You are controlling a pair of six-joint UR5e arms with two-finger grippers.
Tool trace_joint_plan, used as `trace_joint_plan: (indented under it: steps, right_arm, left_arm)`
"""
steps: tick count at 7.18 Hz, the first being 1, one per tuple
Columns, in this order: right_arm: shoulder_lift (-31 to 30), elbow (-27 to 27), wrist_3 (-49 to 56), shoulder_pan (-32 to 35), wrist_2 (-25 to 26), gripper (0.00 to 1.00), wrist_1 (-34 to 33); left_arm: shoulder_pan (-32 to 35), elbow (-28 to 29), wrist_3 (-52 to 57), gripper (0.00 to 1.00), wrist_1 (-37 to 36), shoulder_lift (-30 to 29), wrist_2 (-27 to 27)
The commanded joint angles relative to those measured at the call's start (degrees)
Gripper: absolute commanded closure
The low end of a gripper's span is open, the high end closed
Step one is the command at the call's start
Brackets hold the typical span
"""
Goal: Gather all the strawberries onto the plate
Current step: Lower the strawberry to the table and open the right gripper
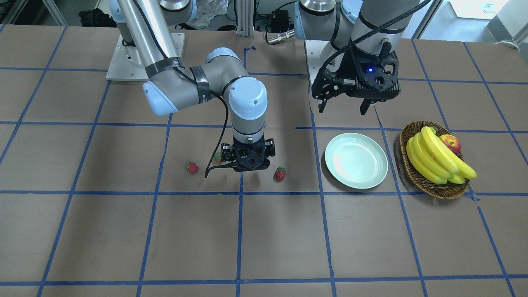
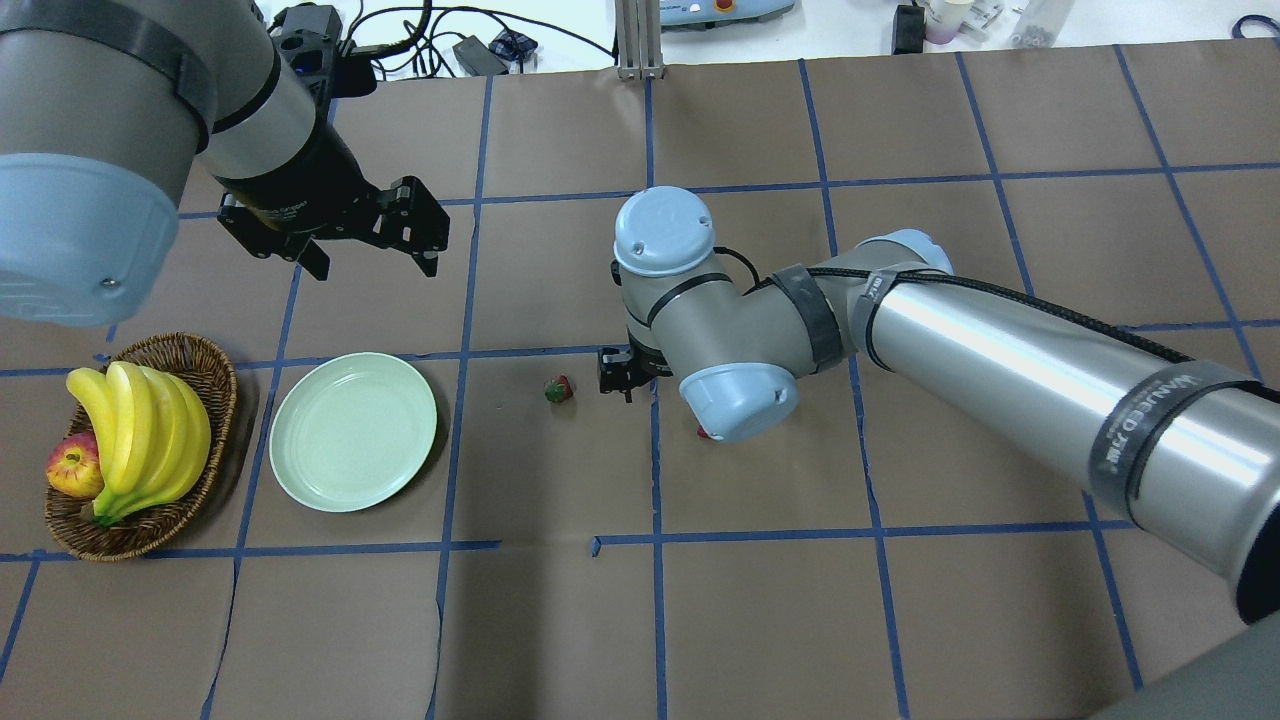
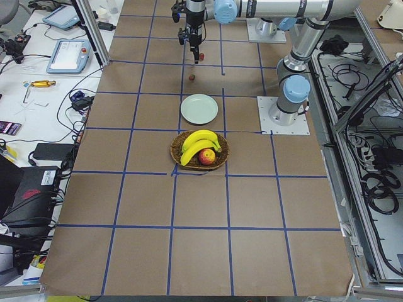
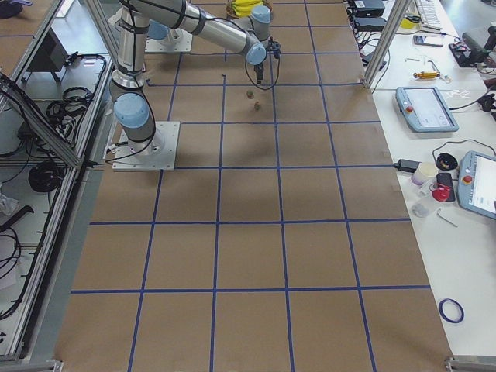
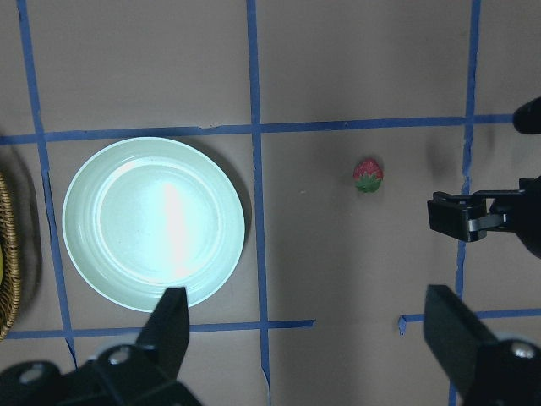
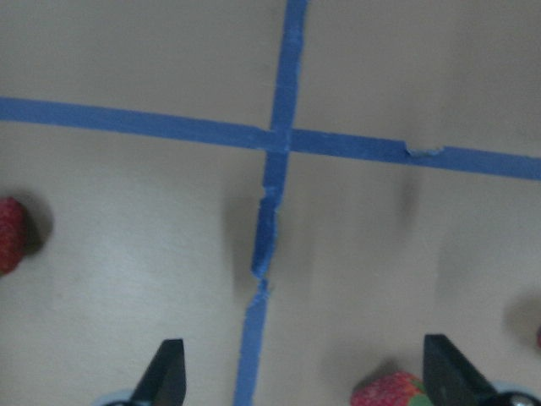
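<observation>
1. by the robot's own sides, the basket (image 2: 228,400) sits on the left half of the table (image 2: 760,620), with the bananas (image 2: 140,430) and the apple (image 2: 72,468) in it.
2. the plate (image 2: 353,432) lies just right of the basket, not touching it.
3. the first strawberry (image 2: 559,389) lies right of the plate, apart from it.
4. the right gripper (image 1: 246,165) hangs just right of the first strawberry.
5. the second strawberry (image 1: 218,156) lies just beside that gripper on its right, and the third strawberry (image 1: 192,167) lies farther right.
6. the left gripper (image 2: 375,265) hangs above the table near the plate.

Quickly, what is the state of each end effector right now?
Left end effector: open, holding nothing.
Right end effector: open, holding nothing.
</observation>
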State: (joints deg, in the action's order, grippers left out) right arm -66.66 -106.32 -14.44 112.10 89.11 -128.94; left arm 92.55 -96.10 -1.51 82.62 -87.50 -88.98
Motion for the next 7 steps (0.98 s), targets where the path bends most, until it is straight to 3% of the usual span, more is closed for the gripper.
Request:
trace_joint_plan:
  steps: [1, 3, 4, 5, 6, 7]
  right_arm:
    - [-2.9, -6.9, 4.8, -2.8, -0.5, 0.0, -2.9]
    - [-2.8, -8.7, 4.9, -2.8, -1.0, 0.0, -5.1]
    - [-2.6, -8.5, 4.9, -2.8, -1.2, 0.39, -5.4]
    - [-2.6, -8.5, 5.3, -2.8, -1.1, 0.67, -5.6]
    - [-2.6, -8.7, 5.5, -2.8, -1.1, 0.83, -5.7]
    - [-2.6, -8.6, 5.4, -2.8, -1.1, 0.93, -5.9]
  left_arm:
    - [0.1, -0.1, -0.1, 0.0, 0.1, -0.1, 0.0]
    - [0.2, -0.5, -0.2, 0.0, 0.0, -0.1, 0.0]
    - [0.2, -0.5, -0.2, 0.0, 0.0, 0.0, 0.0]
    - [0.2, -0.6, -0.2, 0.0, 0.0, 0.0, 0.0]
    - [0.2, -0.6, -0.2, 0.0, 0.0, 0.0, 0.0]
    - [0.2, -0.5, -0.2, 0.0, 0.0, 0.0, 0.0]
